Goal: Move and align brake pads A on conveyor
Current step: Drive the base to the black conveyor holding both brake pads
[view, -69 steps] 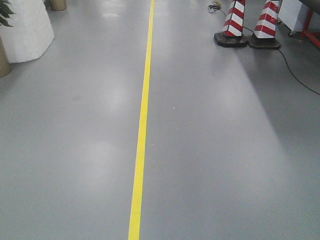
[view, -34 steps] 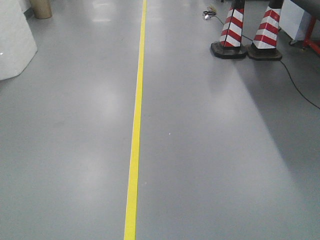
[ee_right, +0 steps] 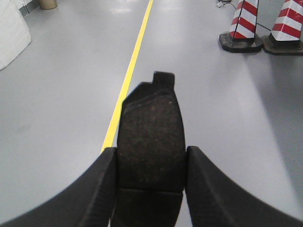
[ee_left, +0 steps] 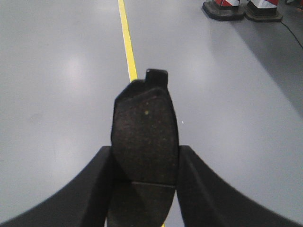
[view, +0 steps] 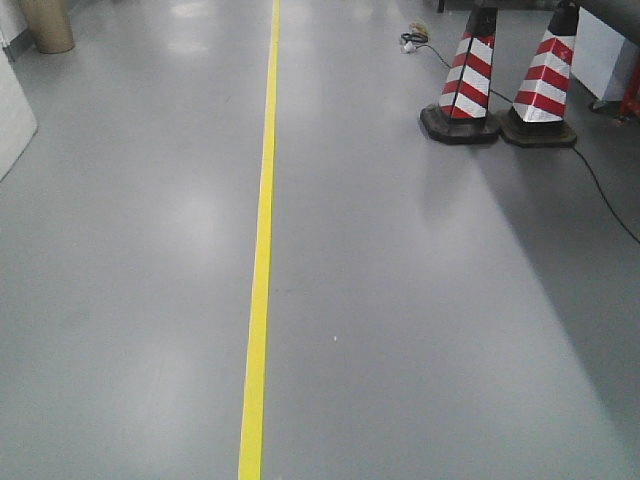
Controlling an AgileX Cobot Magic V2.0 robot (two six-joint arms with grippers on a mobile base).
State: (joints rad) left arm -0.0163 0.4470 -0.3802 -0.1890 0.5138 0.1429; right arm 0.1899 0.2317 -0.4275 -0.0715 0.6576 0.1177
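Observation:
My left gripper [ee_left: 145, 152] is shut on a brake pad A [ee_left: 144, 127], a dark flat curved pad with a centre groove and a small tab at its far end, held out over the grey floor. In the right wrist view my right gripper [ee_right: 151, 155] is likewise shut on a second brake pad A [ee_right: 151, 130] with a tab on top. Both pads point forward, pinched at their sides by the black fingers [ee_left: 97, 179] [ee_right: 208, 184]. The conveyor is out of view. Neither gripper shows in the front view.
A yellow floor line [view: 262, 230] runs straight ahead over grey floor [view: 130, 300]. Two red-and-white cones [view: 465, 80] [view: 545, 85] stand at the far right with a black cable [view: 605, 200] trailing past them. A white object [view: 12, 110] and a cardboard tube [view: 45, 25] sit at the far left.
The front view has advanced along the yellow line and swung: the cones sit nearer and lower, the white object and tube have slid toward the left edge.

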